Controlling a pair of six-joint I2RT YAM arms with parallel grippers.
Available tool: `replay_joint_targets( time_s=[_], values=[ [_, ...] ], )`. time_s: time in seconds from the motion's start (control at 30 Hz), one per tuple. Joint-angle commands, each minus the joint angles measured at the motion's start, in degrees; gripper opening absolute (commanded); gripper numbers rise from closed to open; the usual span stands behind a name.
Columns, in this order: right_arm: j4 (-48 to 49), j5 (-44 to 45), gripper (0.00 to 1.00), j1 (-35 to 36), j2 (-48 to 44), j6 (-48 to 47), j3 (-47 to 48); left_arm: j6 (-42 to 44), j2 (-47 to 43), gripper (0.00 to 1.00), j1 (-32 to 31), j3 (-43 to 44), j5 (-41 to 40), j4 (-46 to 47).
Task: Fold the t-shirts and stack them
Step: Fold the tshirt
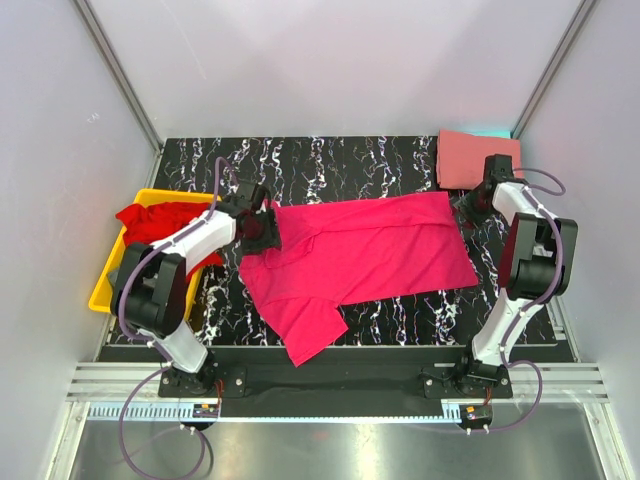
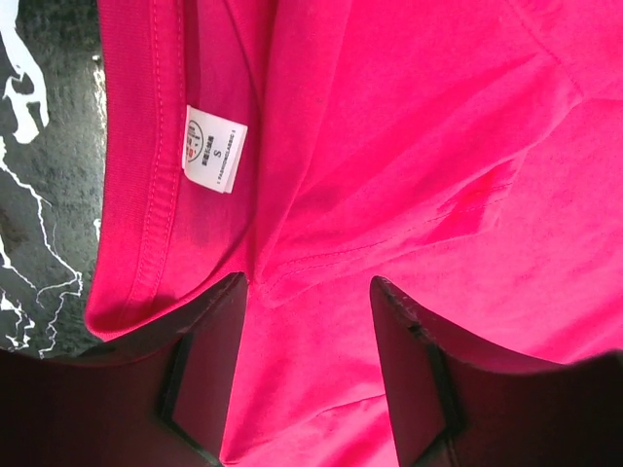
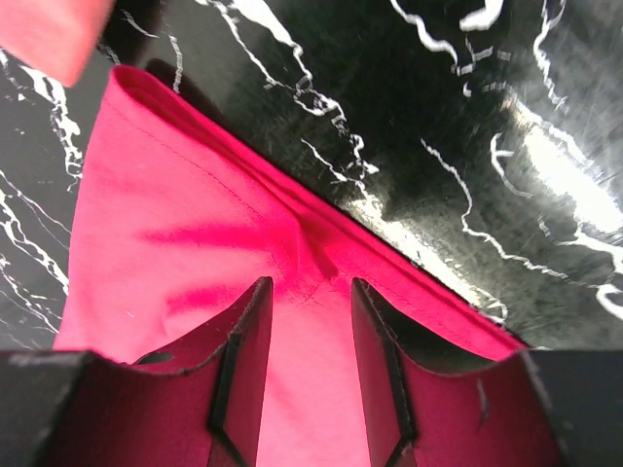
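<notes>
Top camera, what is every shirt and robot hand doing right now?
magenta t-shirt: partly folded on the table.
salmon t-shirt: folded, at the far right corner.
red t-shirt: crumpled in the yellow bin.
yellow bin: upright, holding the red t-shirt.
left gripper: open, over the magenta t-shirt near its collar.
right gripper: fingers either side of the magenta t-shirt's edge; grip unclear.
</notes>
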Motion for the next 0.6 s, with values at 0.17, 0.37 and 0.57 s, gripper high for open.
replay_joint_targets(
  time_s=[0.17,0.37,0.57],
  values=[
    [0.9,-2.1,0.45,0.2,0.9,8.3,-1.8,-0.1,3.0,0.54,-0.1,1.2,-0.6,3.6],
    [0.8,-0.1,0.46,0.2,-1.5,9.3,-4.2,-0.3,3.4,0.52,-0.2,0.7,-1.5,4.0],
    [2.3,0.4,0.46,0.2,-1.1,10.1,-4.3,-0.3,4.2,0.5,-0.2,0.9,-1.5,3.7]
  ],
)
